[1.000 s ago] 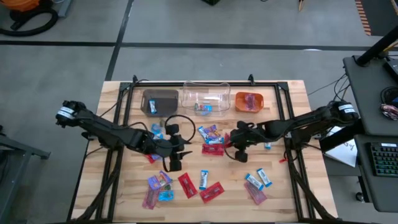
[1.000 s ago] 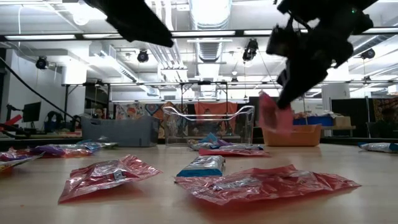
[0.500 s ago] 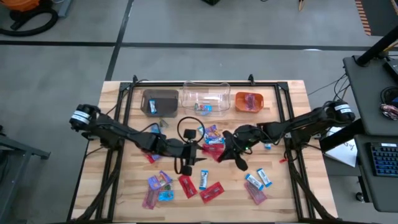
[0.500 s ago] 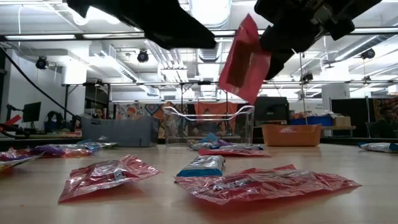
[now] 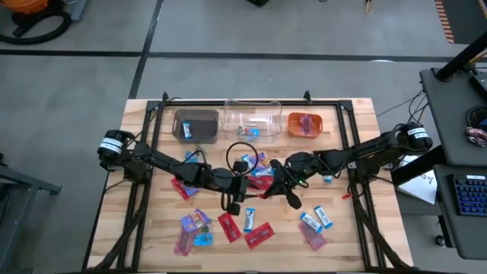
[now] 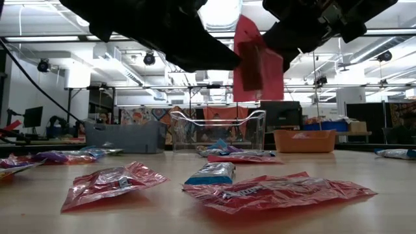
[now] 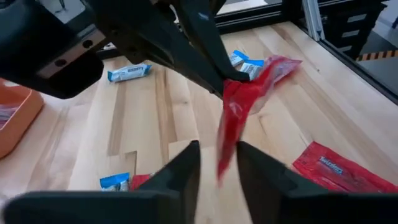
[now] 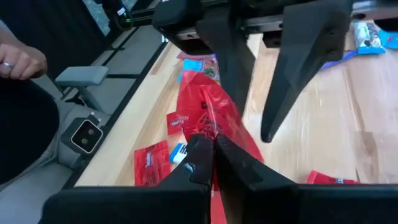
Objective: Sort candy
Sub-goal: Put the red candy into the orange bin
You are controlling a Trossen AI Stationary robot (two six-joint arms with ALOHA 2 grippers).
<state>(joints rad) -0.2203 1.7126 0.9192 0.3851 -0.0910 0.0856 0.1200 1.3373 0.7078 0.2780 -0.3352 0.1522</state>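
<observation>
My right gripper (image 8: 211, 148) hangs over the middle of the table, shut on a red candy (image 6: 257, 62) held high above the wood. My left gripper (image 7: 217, 152) faces it from the table's left. It is open, with its fingers at the candy's side edge, about mid-height; I cannot tell whether they touch it. In the high view the two grippers meet at the red candy (image 5: 264, 185). More candy lies flat on the table: red (image 5: 259, 234), blue-and-white (image 5: 249, 219), purple (image 5: 194, 221). My right gripper pinches the red wrapper between its two fingers at the upper part of one edge (image 7: 229, 84). The fingers come from the table's right, slanting slightly down. The candy is lifted clear; it hangs nearly upright, its lower end free below both grippers.
A brown bin (image 5: 195, 124), a clear bin (image 5: 251, 120) and an orange bin (image 5: 304, 124) stand in a row along the far edge. Loose candy is scattered near the front and right (image 5: 313, 224). A person's hand (image 8: 18, 62) shows beyond the table.
My right gripper has raised the red candy from low over the table to high above it and tipped toward level. My left gripper has gone toward the table's right and down, up to the hanging candy, and now has its fingers at the candy's side edge, about mid-height.
</observation>
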